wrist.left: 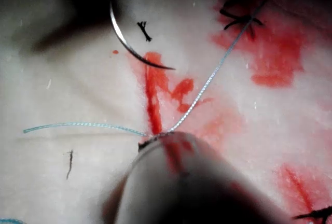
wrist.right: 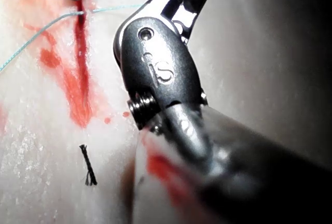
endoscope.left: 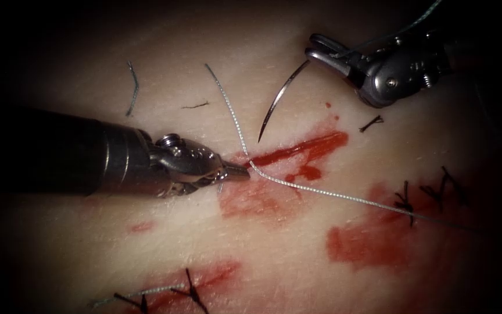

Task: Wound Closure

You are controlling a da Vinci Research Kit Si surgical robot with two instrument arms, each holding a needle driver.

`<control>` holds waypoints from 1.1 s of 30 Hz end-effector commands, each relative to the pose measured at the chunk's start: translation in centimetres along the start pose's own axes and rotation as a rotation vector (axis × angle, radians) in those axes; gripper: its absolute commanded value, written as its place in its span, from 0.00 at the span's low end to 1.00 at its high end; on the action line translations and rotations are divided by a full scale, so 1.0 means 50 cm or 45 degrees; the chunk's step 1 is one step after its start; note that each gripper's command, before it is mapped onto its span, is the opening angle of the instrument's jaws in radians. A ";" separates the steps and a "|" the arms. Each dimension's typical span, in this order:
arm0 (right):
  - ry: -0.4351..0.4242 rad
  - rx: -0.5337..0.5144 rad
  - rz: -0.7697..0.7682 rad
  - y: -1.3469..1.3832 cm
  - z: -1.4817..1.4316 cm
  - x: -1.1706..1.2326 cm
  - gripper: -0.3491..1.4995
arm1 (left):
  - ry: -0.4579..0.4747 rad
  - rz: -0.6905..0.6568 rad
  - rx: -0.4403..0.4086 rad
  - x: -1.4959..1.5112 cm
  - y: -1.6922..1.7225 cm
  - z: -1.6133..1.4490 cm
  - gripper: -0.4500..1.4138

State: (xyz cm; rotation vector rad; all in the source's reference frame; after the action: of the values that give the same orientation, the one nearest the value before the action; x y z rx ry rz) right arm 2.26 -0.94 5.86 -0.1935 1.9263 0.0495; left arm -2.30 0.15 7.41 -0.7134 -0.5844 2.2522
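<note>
Needle (endoscope.left: 280,96): slim, dark, curved steel, clear of the tissue (endoscope.left: 146,256), its point hanging above the left end of the cut (endoscope.left: 303,148). The right tool (endoscope.left: 326,55) has its jaws closed on the blunt end, toward the tissue's far right edge.

Thread (endoscope.left: 321,191): pale, finely braided, running from the cut's left end toward the near right corner; a free tail rises toward the far edge.

The left tool (endoscope.left: 236,171): jaws pinched together beside the thread at the cut's left end.

Red fluid (endoscope.left: 367,241): glossy patches. Dark knotted stitches (endoscope.left: 405,200) sit right of the cut.
</note>
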 end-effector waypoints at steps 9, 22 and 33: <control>-0.012 0.013 0.000 -0.0009 0.0020 -0.0016 0.00 | 0.000 0.013 -0.004 -0.0009 -0.0028 0.0021 0.00; -0.081 0.237 -0.102 -0.0037 0.0031 -0.0046 0.00 | -0.007 -0.024 0.094 -0.0009 -0.0024 0.0044 0.00; -0.125 0.356 -0.327 -0.0048 0.0066 -0.0058 0.00 | -0.010 -0.018 0.160 -0.0011 -0.0024 0.0042 0.00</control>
State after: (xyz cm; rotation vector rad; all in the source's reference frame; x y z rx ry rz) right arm 2.61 -1.10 6.02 -0.2478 1.7601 -0.3954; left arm -2.29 0.17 7.61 -0.6331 -0.4351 2.2696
